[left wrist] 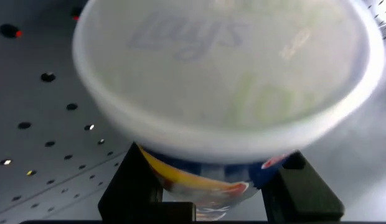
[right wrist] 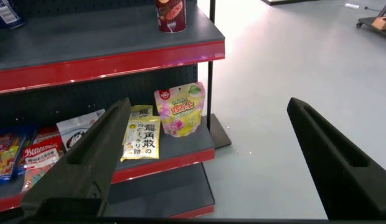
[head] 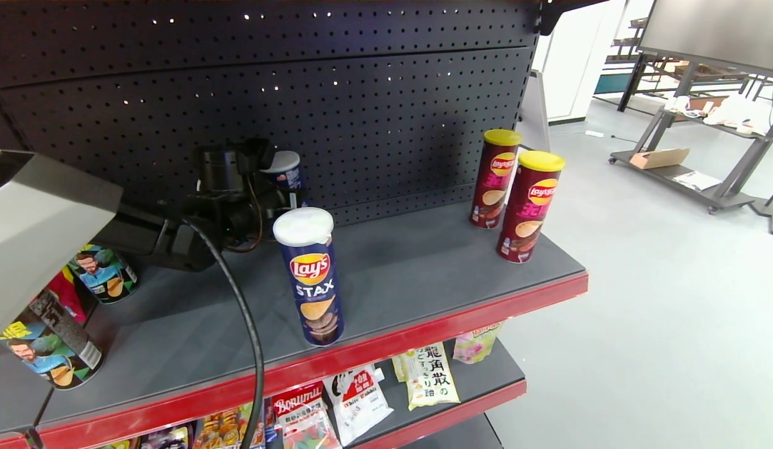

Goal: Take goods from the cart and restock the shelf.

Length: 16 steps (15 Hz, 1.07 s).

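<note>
Left gripper [head: 279,187]: closed on a blue cylindrical crisp can with a white plastic lid [head: 287,168]. In the left wrist view one black finger [left wrist: 134,183] sits on each side of the can body, below the lid. The held can is at the rear of the grey shelf board with a red front edge [head: 424,262], close to the black perforated back panel [head: 361,93]. Whether its base rests on the board cannot be determined.

Right gripper [right wrist: 208,109]: fingers spread wide, holding nothing.

A second blue can [head: 312,274] stands upright near the front edge. Two maroon cans with yellow lids [head: 495,178] stand well apart to the right.
</note>
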Motion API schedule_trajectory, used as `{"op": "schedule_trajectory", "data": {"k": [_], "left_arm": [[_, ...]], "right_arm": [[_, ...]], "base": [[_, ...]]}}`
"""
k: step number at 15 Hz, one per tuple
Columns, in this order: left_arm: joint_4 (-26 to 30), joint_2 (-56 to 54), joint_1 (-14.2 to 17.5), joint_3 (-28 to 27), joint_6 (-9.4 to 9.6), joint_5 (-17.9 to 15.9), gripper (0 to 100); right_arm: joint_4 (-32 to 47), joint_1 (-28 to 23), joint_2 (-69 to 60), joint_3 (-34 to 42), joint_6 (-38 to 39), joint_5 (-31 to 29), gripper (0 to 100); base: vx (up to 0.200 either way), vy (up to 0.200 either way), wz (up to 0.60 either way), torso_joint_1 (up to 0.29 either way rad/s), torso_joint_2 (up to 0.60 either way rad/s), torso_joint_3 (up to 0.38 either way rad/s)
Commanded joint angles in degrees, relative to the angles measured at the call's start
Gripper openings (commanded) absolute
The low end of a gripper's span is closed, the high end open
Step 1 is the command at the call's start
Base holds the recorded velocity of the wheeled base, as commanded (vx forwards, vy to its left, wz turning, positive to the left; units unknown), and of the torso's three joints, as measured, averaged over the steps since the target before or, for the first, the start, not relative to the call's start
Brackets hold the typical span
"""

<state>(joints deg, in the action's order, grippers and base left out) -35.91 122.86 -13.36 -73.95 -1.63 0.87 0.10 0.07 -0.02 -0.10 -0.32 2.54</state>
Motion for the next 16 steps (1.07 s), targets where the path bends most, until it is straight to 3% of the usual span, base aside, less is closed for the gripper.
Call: {"op": "schedule_trajectory", "data": {"k": [1,16], "left_arm": [[1.2,-1.6,0.0,-0.1,-0.04,0.4,0],[1.6,-1.0,-2.6,-0.1,-1.0,0.7,0]], "right_arm": [[0.0,0.0,0.0,0.0,0.0,0.0,100],[0.0,0.0,0.0,0.0,0.0,0.0,100]], "base": [[0.0,0.0,0.0,0.0,0.0,0.0],[0.0,0.0,0.0,0.0,0.0,0.0]]}}
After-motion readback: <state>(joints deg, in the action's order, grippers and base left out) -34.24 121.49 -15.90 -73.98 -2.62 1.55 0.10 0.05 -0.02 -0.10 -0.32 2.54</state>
